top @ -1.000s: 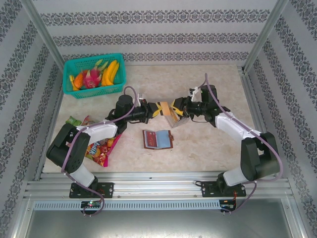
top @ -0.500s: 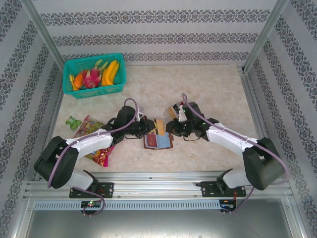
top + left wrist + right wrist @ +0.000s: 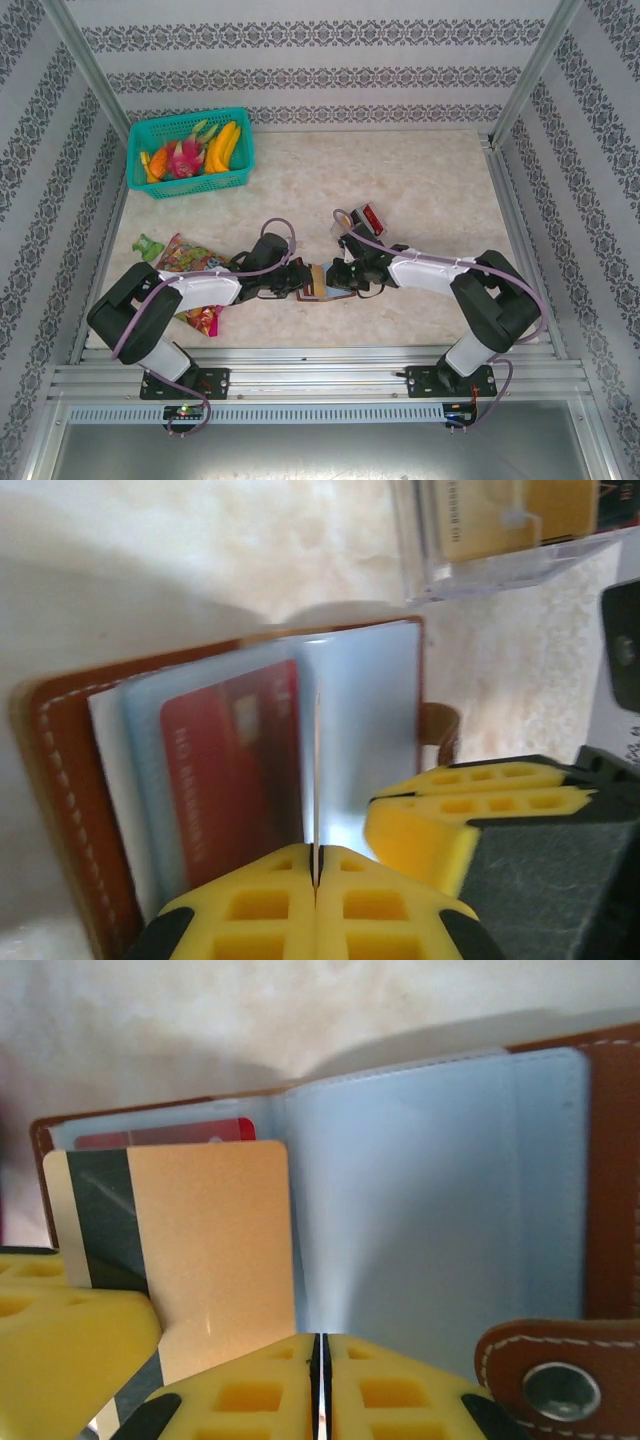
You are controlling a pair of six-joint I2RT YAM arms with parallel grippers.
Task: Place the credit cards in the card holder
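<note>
Between the clenched fingers of the left pincer (image 3: 316,865) stands a tan card (image 3: 317,770), gripped edge-on over the open card holder (image 3: 60,780), which lies directly ahead of those fingers. Beside the tan card, a red card (image 3: 235,770) sits tucked inside the holder. Facing it, the right pincer (image 3: 318,1350) is closed tight over the pale sleeves (image 3: 430,1190), with the snap tab (image 3: 545,1380) close beside it; whether it pinches a sleeve I cannot tell.
</note>
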